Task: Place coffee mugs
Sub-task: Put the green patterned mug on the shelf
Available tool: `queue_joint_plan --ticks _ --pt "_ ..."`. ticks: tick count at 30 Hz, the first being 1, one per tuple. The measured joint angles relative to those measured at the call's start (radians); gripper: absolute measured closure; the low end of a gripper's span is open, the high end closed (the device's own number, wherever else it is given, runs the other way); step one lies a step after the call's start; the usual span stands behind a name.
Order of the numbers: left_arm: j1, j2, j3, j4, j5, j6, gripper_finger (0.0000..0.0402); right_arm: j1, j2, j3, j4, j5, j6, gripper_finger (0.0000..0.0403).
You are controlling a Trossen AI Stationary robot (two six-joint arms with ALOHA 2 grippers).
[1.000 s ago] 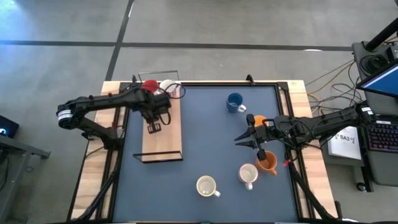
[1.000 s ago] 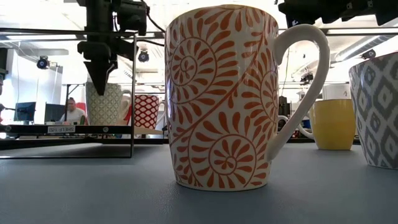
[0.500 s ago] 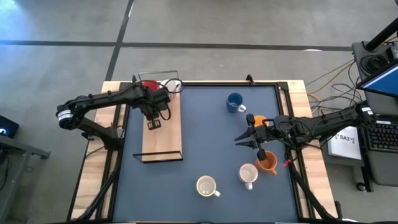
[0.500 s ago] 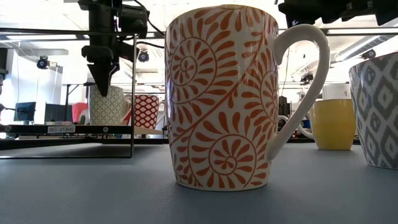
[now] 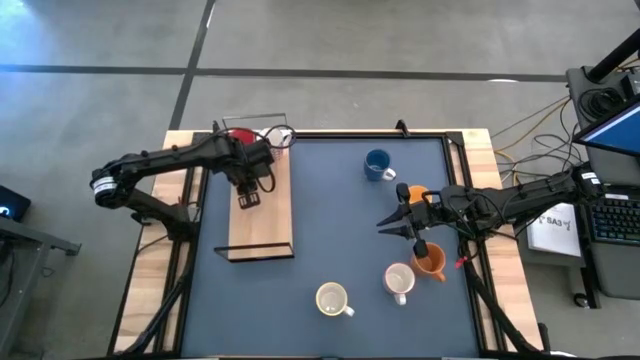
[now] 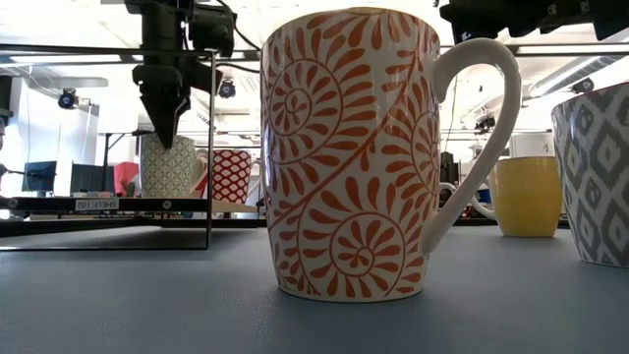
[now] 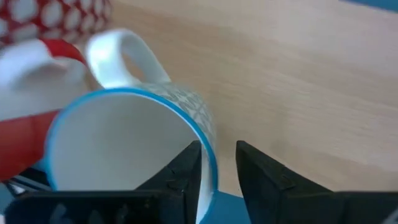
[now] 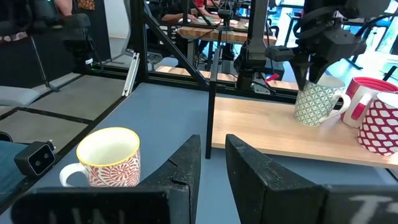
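high: left tool (image 5: 246, 201) over pale wooden board (image 5: 262, 225); right tool (image 5: 400, 227) parked mid-desk (image 5: 330, 230).
low: orange swirl-patterned ceramic mug (image 6: 378, 152) stands close in front.
left wrist: left tool parted, straddling rim of white blue-rimmed patterned mug (image 7: 124, 146).
right wrist: that mug stands on board; right tool slightly parted, holds nothing.

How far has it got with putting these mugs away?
Less than half, I'd judge. Done: a red spotted mug and a green-patterned mug stand on the wooden board. In hand: the left hand hangs open over the green-patterned one. Left: a blue mug, two orange mugs, a white mug and a cream mug on the blue mat, near the right hand.
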Motion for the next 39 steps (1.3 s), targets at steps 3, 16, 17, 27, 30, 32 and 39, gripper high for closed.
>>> queue_joint_plan --ticks 3,16,17,27,30,32,39 --pt "0.000 0.000 0.031 0.001 -0.012 0.000 0.0312 0.000 0.000 0.000 0.000 0.000 0.000 0.0339" --pt "-0.024 -0.013 0.191 -0.145 0.044 0.010 0.0318 0.000 0.000 0.000 -0.011 0.000 0.005 0.0339" --pt "-0.035 -0.022 0.187 -0.148 0.061 0.019 0.0324 0.000 0.000 0.000 -0.019 0.000 0.007 0.0339" --pt "-0.086 -0.120 -0.022 -0.044 0.067 0.033 0.0392 0.000 0.000 -0.001 -0.030 0.006 0.011 0.0339" --pt "-0.079 -0.125 -0.075 -0.013 0.045 0.034 0.0399 0.000 0.000 -0.002 -0.030 0.007 0.011 0.0339" --pt "-0.079 -0.124 -0.095 0.003 0.005 0.033 0.0400 0.000 0.000 -0.002 -0.029 0.007 0.011 0.0339" --pt "-0.077 -0.117 -0.101 0.006 -0.099 0.026 0.0401 0.000 0.000 -0.002 -0.027 0.008 0.011 0.0339"
